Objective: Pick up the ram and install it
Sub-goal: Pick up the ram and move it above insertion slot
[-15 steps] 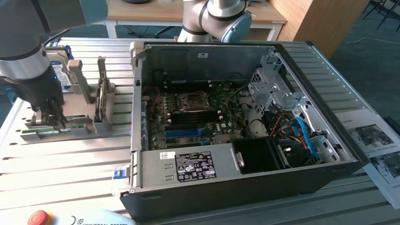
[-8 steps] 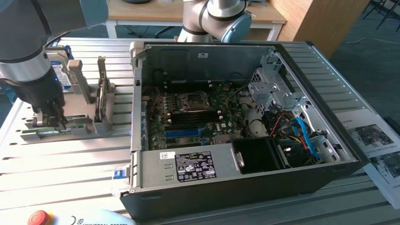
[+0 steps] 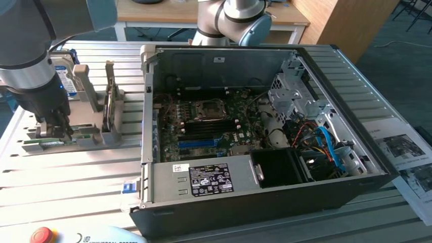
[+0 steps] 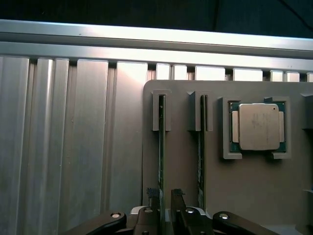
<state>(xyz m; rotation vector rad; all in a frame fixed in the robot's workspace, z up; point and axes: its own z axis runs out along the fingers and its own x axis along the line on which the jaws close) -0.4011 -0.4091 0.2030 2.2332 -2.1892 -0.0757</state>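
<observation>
Ram (image 4: 160, 147) stands on edge in one slot of the grey holder (image 4: 254, 205), with a second stick (image 4: 200, 152) in the slot beside it. Pick-up is the step in hand: the gripper (image 4: 165, 197) straddles one end of the ram, fingers (image 4: 153, 196) only partly open, not visibly pinching it. A grip, I judge, calls for closing squarely on both faces.

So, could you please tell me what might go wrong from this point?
1. The open jaws straddle the ram, which seems nearer one side than the other; closing could tilt it in the holder.
2. A second stick stands close alongside, so the jaws might brush it.
</observation>
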